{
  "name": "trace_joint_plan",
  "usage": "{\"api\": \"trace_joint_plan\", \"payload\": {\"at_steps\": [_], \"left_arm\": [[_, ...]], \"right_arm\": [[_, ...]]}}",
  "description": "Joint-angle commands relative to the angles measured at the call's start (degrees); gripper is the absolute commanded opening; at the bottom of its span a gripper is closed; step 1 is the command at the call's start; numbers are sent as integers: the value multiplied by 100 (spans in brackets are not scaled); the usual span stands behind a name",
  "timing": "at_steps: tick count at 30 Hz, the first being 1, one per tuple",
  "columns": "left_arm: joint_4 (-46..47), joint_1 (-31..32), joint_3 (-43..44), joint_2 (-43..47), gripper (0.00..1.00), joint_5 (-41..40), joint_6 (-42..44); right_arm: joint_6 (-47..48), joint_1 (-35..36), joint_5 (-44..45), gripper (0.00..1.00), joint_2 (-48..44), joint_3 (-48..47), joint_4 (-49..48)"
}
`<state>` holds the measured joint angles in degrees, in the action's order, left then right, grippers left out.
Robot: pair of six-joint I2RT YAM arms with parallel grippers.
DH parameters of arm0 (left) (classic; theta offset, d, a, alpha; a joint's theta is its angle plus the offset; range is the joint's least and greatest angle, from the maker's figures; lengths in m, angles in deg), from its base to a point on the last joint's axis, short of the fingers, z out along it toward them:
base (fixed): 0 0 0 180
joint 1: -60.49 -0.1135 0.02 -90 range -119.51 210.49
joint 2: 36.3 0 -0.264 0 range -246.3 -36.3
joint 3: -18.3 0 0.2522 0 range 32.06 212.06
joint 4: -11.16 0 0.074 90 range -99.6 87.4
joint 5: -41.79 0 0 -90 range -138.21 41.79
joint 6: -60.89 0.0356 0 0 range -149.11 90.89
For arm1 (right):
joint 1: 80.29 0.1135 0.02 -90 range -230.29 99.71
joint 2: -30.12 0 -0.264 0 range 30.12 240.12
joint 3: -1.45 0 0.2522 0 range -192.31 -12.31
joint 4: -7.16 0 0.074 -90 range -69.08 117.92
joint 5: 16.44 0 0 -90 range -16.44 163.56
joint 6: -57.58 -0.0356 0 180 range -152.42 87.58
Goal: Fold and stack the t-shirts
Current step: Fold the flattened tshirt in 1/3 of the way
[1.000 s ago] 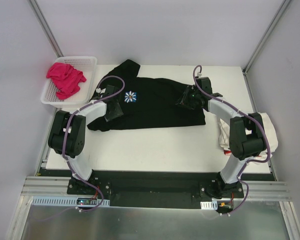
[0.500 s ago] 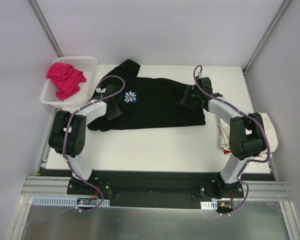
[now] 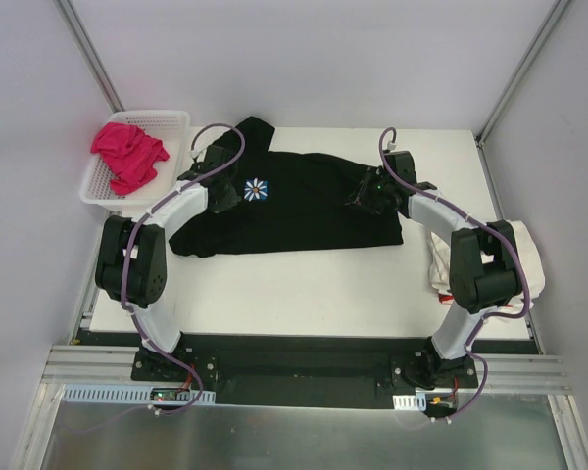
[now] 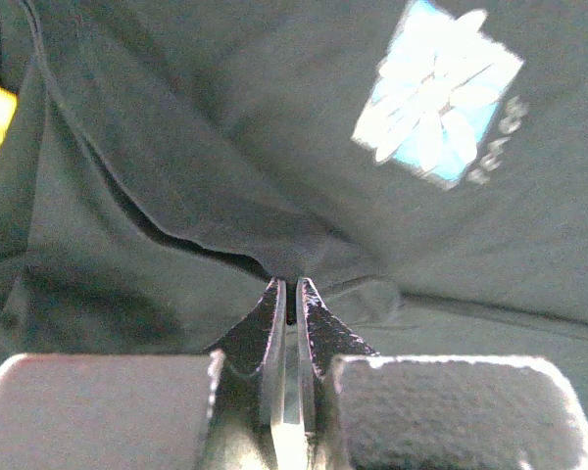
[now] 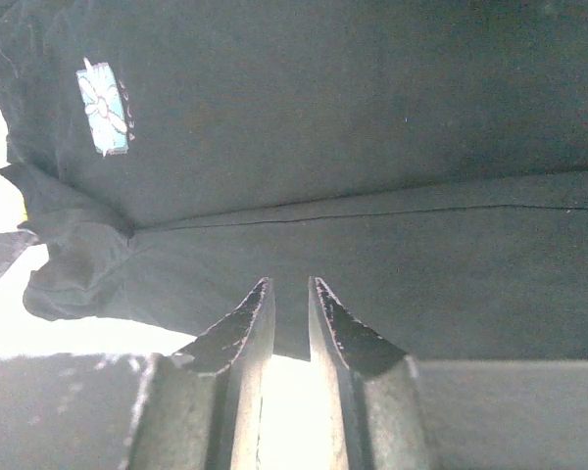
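Note:
A black t-shirt (image 3: pixel 314 211) lies spread across the white table, its daisy patch (image 3: pixel 257 188) toward the left. My left gripper (image 3: pixel 225 193) sits just left of the daisy, shut on a pinched ridge of the black cloth (image 4: pixel 225 127); its tips (image 4: pixel 289 284) meet on the fold. My right gripper (image 3: pixel 361 199) is at the shirt's right end, jaws narrow with nothing between its tips, above the black cloth (image 5: pixel 372 117). A bright pink t-shirt (image 3: pixel 127 152) is bunched in the basket. Cream-white t-shirts (image 3: pixel 529 257) lie at the right edge.
The white mesh basket (image 3: pixel 93 186) stands off the table's far left corner. Grey walls and metal posts close in the back and sides. Bare white table (image 3: pixel 304 289) stretches between the black shirt and the arm bases.
My left gripper has closed on the black cloth and moved toward the far side, drawing a fold up beside the daisy. The right arm has stayed put.

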<state>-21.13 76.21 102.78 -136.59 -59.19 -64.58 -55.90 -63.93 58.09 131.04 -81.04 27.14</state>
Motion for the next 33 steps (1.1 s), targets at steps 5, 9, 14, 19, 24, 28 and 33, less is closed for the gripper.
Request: {"api": "trace_joint_plan", "payload": {"at_steps": [5,9,14,19,24,28,33], "left_arm": [[-55,9,1154,-596,0,-176,259],[-55,18,1461,-957,0,-45,250],[-2,18,1620,-1422,2,157,206],[42,80,1752,-1660,39,158,329],[86,203,1787,-1162,75,-167,715],[130,343,1796,-449,79,-168,962],[322,475,1472,412,80,-44,980]], "right_arm": [[-16,-19,-53,22,-126,44,-182],[-16,-10,-71,22,-117,26,-182],[-24,-36,-106,22,-82,9,-183],[-16,-36,-124,22,-46,9,-217],[-16,-36,-106,22,-73,26,-244],[54,-45,-36,23,-56,-52,-270],[169,-273,-237,25,409,-544,-121]]}}
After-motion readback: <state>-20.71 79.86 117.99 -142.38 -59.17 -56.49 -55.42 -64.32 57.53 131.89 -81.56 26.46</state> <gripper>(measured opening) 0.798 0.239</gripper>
